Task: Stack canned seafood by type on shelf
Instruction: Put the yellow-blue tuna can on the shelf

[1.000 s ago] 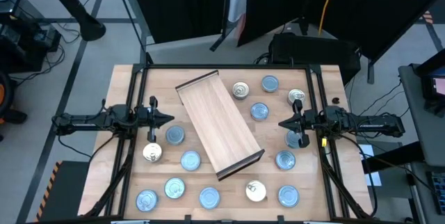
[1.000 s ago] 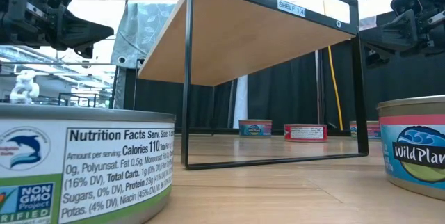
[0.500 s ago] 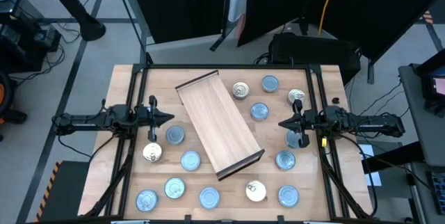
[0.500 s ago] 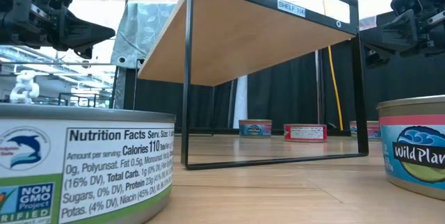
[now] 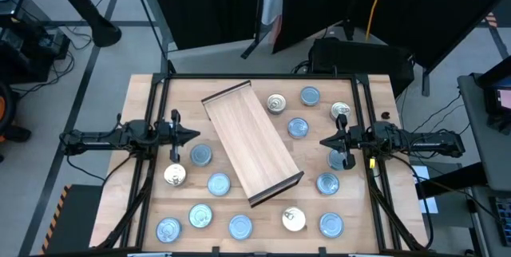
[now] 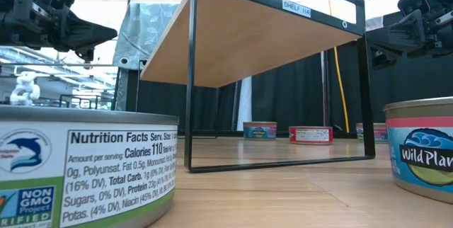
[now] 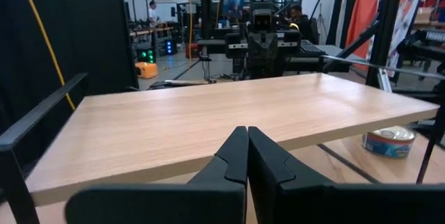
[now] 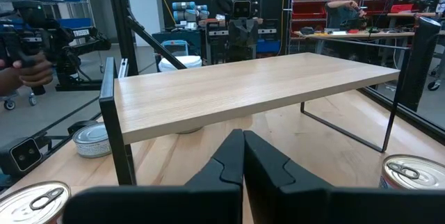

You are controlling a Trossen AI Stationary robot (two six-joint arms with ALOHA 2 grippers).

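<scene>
I find the shelf point(image 5: 251, 143) bare, lying diagonally mid-table between both arms. The left gripper point(image 5: 192, 136) and right gripper point(image 5: 323, 141) hover empty, fingers pressed together. I count fourteen tins: ten blue-topped, four silvery. Nearest the left gripper: a blue-topped tin point(image 5: 200, 156), just nearward.

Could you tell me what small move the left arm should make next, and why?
Probably open the left gripper and lower it toward the blue-topped tin just beside it. Its fingers are shut and hold nothing, it hovers above the table at the shelf's left side, and the shelf top is bare with all tins on the table. The right gripper waits opposite, also shut.
</scene>
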